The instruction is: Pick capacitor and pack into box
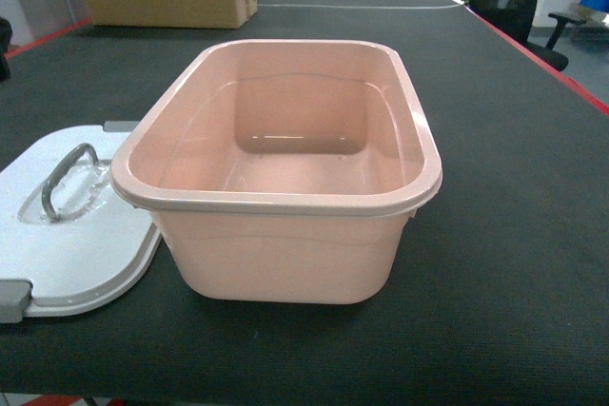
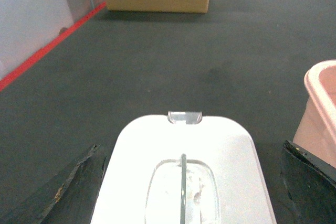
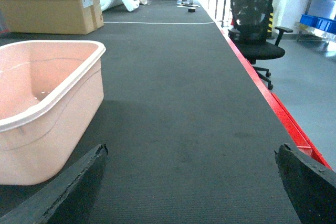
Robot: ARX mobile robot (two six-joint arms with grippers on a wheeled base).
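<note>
The pale pink box (image 1: 285, 178) stands upright in the middle of the head view on the dark tabletop (image 1: 514, 235), its mouth open and its inside bare as far as the pictures show, which I judge is how it should stand to take parts dropped from above. Its white lid (image 1: 76, 235) lies flat at the lower left of that view, touching or just beside the box's left wall, with the grey handle (image 1: 65, 178) upward and a grey clasp (image 1: 13, 299) at the bottom corner; laid off to the side like that, it leaves the opening free and is probably kept near for closing later. No capacitor can be made out in any view, so the packing looks not yet begun. The left pincer (image 2: 184, 192) hangs over the lid, its dark fingers (image 2: 63, 187) showing at the two lower corners of its wrist view, spread wide with nothing between them but the lid below. The right pincer (image 3: 189, 192) is likewise spread and empty, low over bare tabletop with the box at the left of its view. A brown cardboard carton (image 3: 52, 6) sits at the upper left there; it bears dark printing, too small and blurred to read. A black office chair (image 3: 257, 30) stands at the upper right beyond the red edge (image 3: 278, 108). No brand shows on the box or lid.
</note>
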